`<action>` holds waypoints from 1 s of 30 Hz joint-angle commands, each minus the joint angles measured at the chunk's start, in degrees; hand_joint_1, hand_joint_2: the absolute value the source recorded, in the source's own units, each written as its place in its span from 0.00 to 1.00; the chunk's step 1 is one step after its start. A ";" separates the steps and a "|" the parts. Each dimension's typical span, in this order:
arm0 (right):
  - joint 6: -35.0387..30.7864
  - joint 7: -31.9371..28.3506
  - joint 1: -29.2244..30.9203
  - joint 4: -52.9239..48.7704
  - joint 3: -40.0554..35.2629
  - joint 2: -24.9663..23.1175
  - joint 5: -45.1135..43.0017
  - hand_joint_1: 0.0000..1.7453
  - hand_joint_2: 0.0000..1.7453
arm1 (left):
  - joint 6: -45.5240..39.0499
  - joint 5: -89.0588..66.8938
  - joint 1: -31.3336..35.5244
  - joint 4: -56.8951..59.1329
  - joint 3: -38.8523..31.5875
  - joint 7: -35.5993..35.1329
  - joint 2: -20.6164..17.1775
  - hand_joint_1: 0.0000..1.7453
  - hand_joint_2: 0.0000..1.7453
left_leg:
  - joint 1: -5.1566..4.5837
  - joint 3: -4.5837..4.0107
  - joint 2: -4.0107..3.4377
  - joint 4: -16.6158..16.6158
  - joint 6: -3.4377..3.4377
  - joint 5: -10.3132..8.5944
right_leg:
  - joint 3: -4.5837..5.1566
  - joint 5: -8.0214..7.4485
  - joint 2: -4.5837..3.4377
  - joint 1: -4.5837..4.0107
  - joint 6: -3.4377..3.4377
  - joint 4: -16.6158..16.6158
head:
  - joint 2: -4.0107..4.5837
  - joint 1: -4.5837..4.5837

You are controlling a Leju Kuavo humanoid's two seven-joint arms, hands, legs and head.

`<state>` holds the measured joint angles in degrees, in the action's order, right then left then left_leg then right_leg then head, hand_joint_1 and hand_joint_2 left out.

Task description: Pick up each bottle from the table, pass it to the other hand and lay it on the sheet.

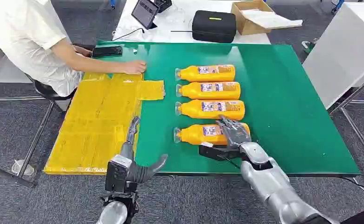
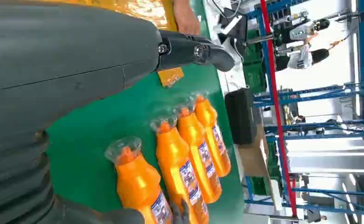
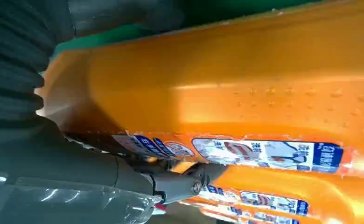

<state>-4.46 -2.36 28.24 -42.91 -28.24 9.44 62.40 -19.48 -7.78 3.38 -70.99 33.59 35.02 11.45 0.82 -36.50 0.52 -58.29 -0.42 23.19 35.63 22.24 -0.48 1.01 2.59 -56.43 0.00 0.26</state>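
Several orange bottles lie side by side on the green table [image 1: 287,116]. My right hand [image 1: 234,133] is over the nearest bottle [image 1: 194,134]. Its fingers [image 3: 185,182] drape across the label side, and the thumb lies on the table just short of the near side. The bottle [image 3: 241,84] stays flat on the table, close against the palm of my right hand [image 3: 54,154]. My left hand [image 1: 133,163] hovers at the table's front edge beside the yellow sheet [image 1: 96,116], fingers apart and holding nothing. The row of bottles [image 2: 140,184] lies beyond my left hand [image 2: 68,70].
A person sits at the far left with one hand [image 1: 133,67] pressed on the sheet's far edge. A black phone [image 1: 107,51] lies near that corner. Behind the table are a tablet [image 1: 145,12], a black case [image 1: 213,25] and a cardboard box [image 1: 250,16].
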 commanded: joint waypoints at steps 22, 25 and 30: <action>12.34 -11.65 0.98 4.01 -5.04 6.25 -17.12 1.00 1.00 | 2.64 2.50 3.25 2.87 2.73 1.38 -0.28 0.00 1.00 | 0.04 0.28 0.24 0.11 -0.08 -0.05 | -0.46 0.04 0.29 -0.08 -0.08 0.18 | 0.00 0.00; 9.77 -15.91 -2.83 0.45 -2.27 5.57 -25.06 1.00 1.00 | 3.42 5.10 2.92 2.43 2.56 1.85 -0.33 0.00 1.00 | 0.06 0.34 0.31 0.16 -0.09 -0.05 | -0.56 0.06 0.39 -0.11 -0.12 0.24 | 0.00 -0.02; 0.08 -18.83 -12.14 -11.87 3.23 0.20 -32.27 1.00 1.00 | 16.67 25.96 -0.46 2.75 -0.05 -8.93 -0.04 0.00 1.00 | 0.13 0.59 0.23 0.32 -0.03 0.01 | -0.80 0.10 0.33 -0.19 -0.19 0.39 | -0.02 0.00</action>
<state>4.48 -17.77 30.72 -42.34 -31.30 15.54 38.33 -15.58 -2.27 4.57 -70.99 35.01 36.41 12.26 0.83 -36.26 0.56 -58.30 -0.45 23.22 35.28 22.27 -0.47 0.99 2.62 -56.41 -0.02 0.26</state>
